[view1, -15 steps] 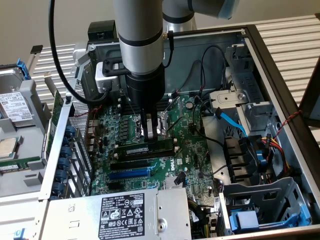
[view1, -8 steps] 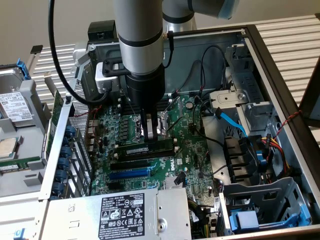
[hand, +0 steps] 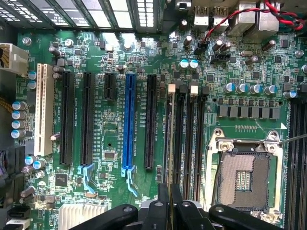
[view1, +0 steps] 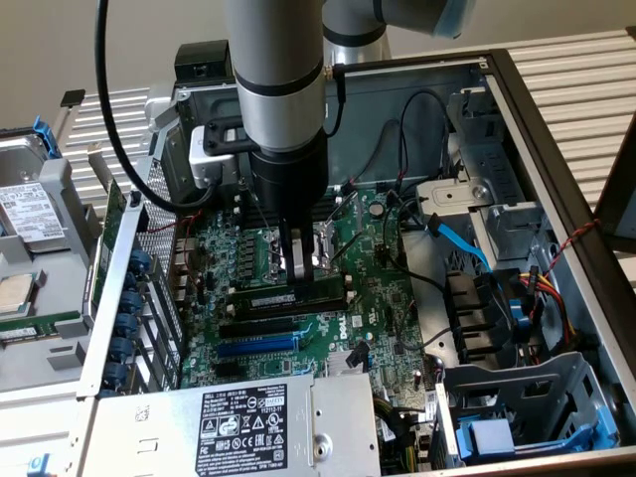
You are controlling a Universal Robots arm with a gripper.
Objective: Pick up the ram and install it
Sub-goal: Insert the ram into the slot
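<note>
**Gripper (hand: pixel 169 194) clenched thin on the ram (view1: pixel 294 297); a crooked seat is the danger.**
In the exterior view the ram lies along a black memory slot (hand: pixel 189 134), at 12 o'clock of the blue slot (view1: pixel 256 347). I cannot quite tell whether it is fully home. A stick tilted end to end (or with its notch off the key) could jam under pressure and bend or flex the motherboard (hand: pixel 110 139). A pale latch (hand: pixel 171 88) not swung clear would block one end. A slip could send the fingers toward the open CPU socket (hand: pixel 244 177) nearby.
</note>
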